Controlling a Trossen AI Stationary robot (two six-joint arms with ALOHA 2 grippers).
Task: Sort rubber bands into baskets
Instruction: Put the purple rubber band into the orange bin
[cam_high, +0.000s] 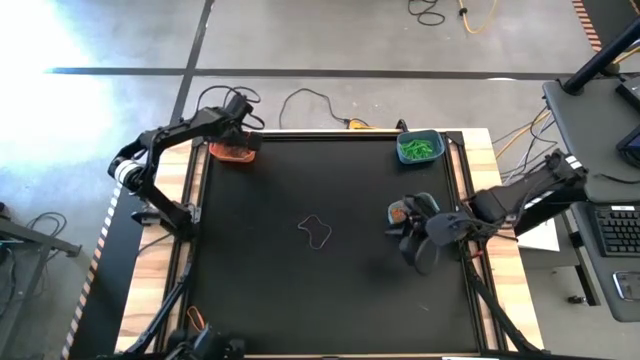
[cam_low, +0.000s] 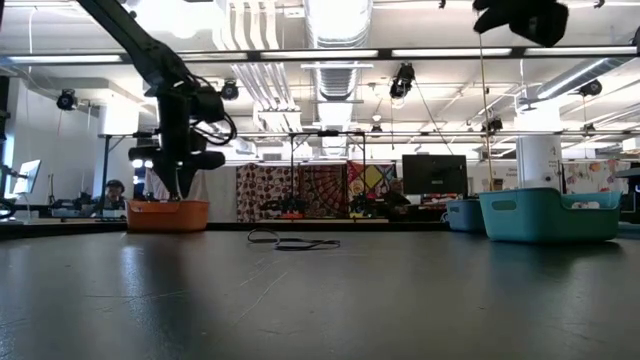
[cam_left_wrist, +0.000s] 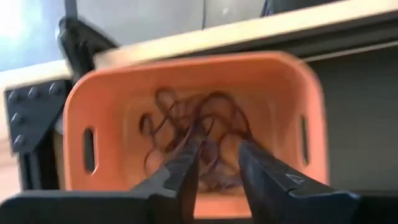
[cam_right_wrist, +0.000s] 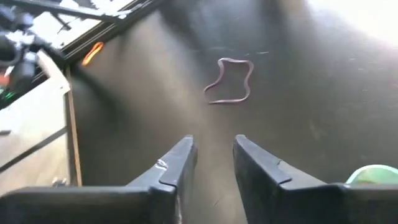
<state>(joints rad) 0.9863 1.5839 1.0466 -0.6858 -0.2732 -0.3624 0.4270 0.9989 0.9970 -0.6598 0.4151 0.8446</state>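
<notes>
Left end effector (cam_left_wrist: 214, 165) is positioned over the orange basket (cam_high: 232, 152) at the far left corner of the black bench (cam_high: 330, 290). In the left wrist view its fingers (cam_left_wrist: 186, 162) stand a little apart, with nothing clamped between them; the tips point down into the basket. The basket holds a tangle of dark brown bands (cam_left_wrist: 199, 134) lying on its floor.

Right end effector (cam_right_wrist: 214, 155) is raised over the right part of the bench, just beside the teal basket (cam_high: 412, 208). Its fingers (cam_right_wrist: 180, 163) are parted by a narrow gap and grip nothing. The teal basket shows some orange contents, which cannot be identified further.

One loose band (cam_high: 318, 232) lies flat on the bench near the centre, in an irregular loop, well apart from all three baskets. In the right wrist view the same band (cam_right_wrist: 231, 81) lies ahead of the parted fingers, untouched.

The blue basket (cam_high: 420, 146) sits at the far right corner and holds green bands (cam_high: 421, 149).

In the low view the orange basket (cam_low: 168, 214) stands at the left and the teal basket (cam_low: 548, 215) at the right, with the loose band (cam_low: 290, 240) between them.
</notes>
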